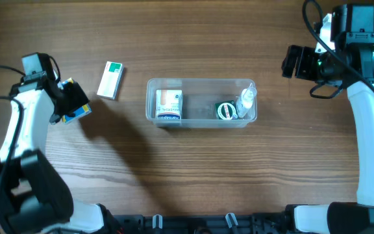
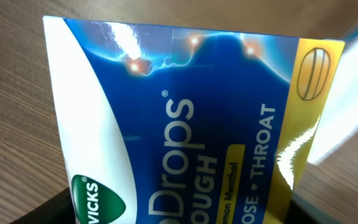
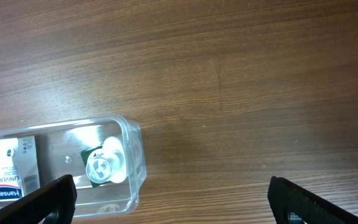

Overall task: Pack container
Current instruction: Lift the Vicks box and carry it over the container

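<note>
Now your left gripper [image 1: 68, 104] clenches a blue cough-drop box [image 2: 185, 124], well left of the container [image 1: 200, 81] at mid-table; your right gripper [image 1: 295, 62] gapes empty beyond its right end.

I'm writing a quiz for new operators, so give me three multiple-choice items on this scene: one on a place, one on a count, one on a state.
1. Relative to the container, the green-and-white box lies: A inside B outside, to its left C on top
2. Things inside the container: A one B five C three
3. The left end effector is: A shut on a blue box B open, empty C out of view
Answers: 1 B, overhead shows it on bare wood; 2 C, plaster box, round green item, bottle; 3 A, the box fills its wrist view.
</note>
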Tool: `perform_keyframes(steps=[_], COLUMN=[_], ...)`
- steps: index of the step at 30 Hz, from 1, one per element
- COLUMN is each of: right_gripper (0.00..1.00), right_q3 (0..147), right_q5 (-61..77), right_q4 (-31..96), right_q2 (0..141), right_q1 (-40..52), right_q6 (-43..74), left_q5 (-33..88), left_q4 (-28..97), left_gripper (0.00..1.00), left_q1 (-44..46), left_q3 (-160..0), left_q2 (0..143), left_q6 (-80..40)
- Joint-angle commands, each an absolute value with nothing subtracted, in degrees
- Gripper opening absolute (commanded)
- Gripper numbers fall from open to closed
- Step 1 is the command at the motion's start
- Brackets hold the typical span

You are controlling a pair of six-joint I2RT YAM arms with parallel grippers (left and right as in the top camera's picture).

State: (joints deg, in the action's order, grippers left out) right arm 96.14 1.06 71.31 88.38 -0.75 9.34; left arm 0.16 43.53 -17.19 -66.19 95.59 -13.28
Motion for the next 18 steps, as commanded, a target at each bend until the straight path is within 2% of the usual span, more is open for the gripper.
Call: perform_keyframes(steps=[1, 11, 18], right_gripper=[1.0, 1.0, 1.0], right_q3=[97.08, 97.08, 97.08], right_q5=[0.95, 0.95, 0.95], right_q4=[71.18, 71.18, 71.18], right_q2=[87.94, 87.94, 87.94], right_q1=[-0.73, -0.73, -0.73], right_q6=[9.56, 9.56, 9.56], left_q5=[4.1, 4.08, 4.05], left_q4=[44.03, 44.12, 43.68], left_gripper=[0.73, 0.77, 0.79], left_q1=[-15.44, -1.19, 9.76], left_q3=[-67.64, -67.66, -67.64], left_q2=[90.35, 81.62, 80.4], left_q6=[-14.55, -15.77, -17.32])
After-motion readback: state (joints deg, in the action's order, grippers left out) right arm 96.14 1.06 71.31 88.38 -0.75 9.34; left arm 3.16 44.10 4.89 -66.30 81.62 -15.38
